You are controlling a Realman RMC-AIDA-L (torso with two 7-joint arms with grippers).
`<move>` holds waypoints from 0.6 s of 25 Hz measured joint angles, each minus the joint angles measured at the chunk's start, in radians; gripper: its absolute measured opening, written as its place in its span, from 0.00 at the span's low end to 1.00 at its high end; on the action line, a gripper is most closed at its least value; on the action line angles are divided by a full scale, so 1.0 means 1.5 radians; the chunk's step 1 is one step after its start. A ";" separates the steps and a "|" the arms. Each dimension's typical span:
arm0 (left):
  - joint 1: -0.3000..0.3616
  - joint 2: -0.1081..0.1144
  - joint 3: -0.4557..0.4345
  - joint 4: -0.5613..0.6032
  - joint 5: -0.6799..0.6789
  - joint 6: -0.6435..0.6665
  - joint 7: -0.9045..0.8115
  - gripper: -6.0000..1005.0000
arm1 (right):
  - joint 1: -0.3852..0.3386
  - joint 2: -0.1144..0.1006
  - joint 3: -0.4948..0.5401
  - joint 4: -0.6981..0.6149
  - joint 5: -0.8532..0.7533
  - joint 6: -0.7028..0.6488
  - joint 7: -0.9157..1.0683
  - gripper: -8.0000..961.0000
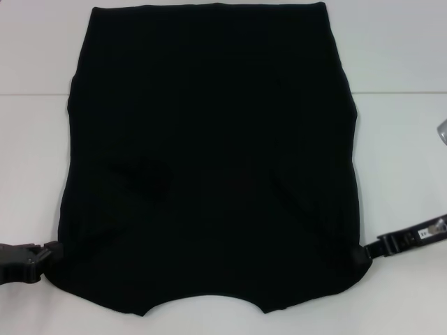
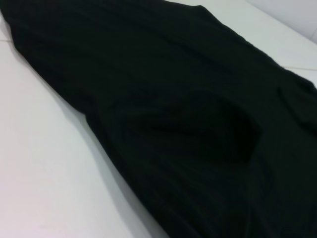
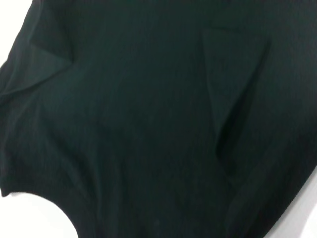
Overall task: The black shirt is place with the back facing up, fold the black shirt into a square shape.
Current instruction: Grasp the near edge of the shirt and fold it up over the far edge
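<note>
The left pincer point(image 1: 43, 255) is sitting low at the near left edge of the black shirt point(image 1: 209, 153), its tip touching or just reaching under the cloth. Whether it is gripping the fabric or merely resting against it, I cannot tell, since the tip is merging with the dark hem. The right pincer point(image 1: 364, 252) is mirroring it at the near right edge, its tip pressing into a small bunch of cloth. That hints at a pinch, but its opening is hidden too, so I cannot tell its state either.

From the two pincers the shirt is stretching away across the white table point(image 1: 398, 84), lying flat with its long axis running from the near edge toward the far edge. The sleeves appear to be tucked in already, as the outline is reading as a tall, fairly straight-sided panel, with angled flaps showing on top in the right wrist view. The curved neck opening is lying at the near edge, between the two pincers.

Both arms are standing about equally close, each at its own near corner, with the whole garment lying beyond and between them. Judging from this, the coming move is likely turning on pulling the near end a short way toward me along that long axis, so that it stretches out.
</note>
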 joint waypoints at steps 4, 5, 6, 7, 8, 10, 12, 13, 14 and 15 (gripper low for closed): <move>0.006 0.002 -0.029 0.014 0.006 0.076 -0.045 0.04 | -0.022 -0.005 0.010 -0.002 0.002 -0.019 -0.038 0.07; 0.008 0.004 -0.039 0.018 0.007 0.095 -0.055 0.04 | -0.029 -0.008 0.017 -0.003 0.003 -0.027 -0.051 0.07; 0.012 0.007 -0.053 0.023 0.008 0.117 -0.064 0.04 | -0.036 -0.011 0.027 -0.003 0.003 -0.035 -0.065 0.07; 0.017 0.008 -0.064 0.027 0.010 0.134 -0.072 0.04 | -0.044 -0.014 0.038 -0.003 0.003 -0.043 -0.081 0.07; 0.021 0.010 -0.074 0.031 0.013 0.147 -0.078 0.04 | -0.051 -0.018 0.046 -0.004 0.003 -0.050 -0.096 0.07; 0.029 0.011 -0.087 0.036 0.025 0.165 -0.085 0.04 | -0.068 -0.026 0.064 -0.007 0.003 -0.066 -0.129 0.07; 0.037 0.011 -0.092 0.039 0.036 0.185 -0.087 0.04 | -0.086 -0.032 0.079 -0.014 0.002 -0.087 -0.165 0.07; 0.037 0.011 -0.092 0.039 0.036 0.185 -0.087 0.04 | -0.096 -0.034 0.083 -0.021 0.001 -0.098 -0.181 0.07; 0.045 0.009 -0.094 0.040 0.043 0.210 -0.087 0.04 | -0.109 -0.037 0.088 -0.030 0.001 -0.109 -0.197 0.07; 0.045 0.009 -0.094 0.040 0.043 0.210 -0.087 0.04 | -0.119 -0.039 0.093 -0.036 0.001 -0.120 -0.209 0.07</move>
